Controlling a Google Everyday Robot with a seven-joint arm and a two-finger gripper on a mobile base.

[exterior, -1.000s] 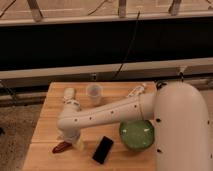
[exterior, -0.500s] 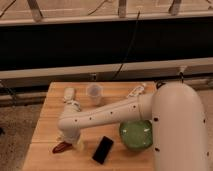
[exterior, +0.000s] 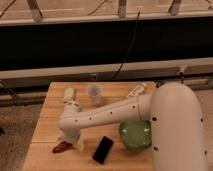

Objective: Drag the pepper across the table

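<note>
The pepper (exterior: 62, 147) is a small red-brown chili lying near the front left of the light wooden table (exterior: 47, 120). My gripper (exterior: 70, 142) hangs at the end of the white arm and sits right over the pepper's right end, hiding part of it. The black phone (exterior: 103, 149) lies just to the right of the gripper.
A green bowl (exterior: 135, 135) sits at the front right beside the arm's big white shoulder (exterior: 177, 130). A clear plastic cup (exterior: 94, 93) stands at the back middle. A small white item (exterior: 70, 95) lies back left, and another one (exterior: 136, 90) lies back right.
</note>
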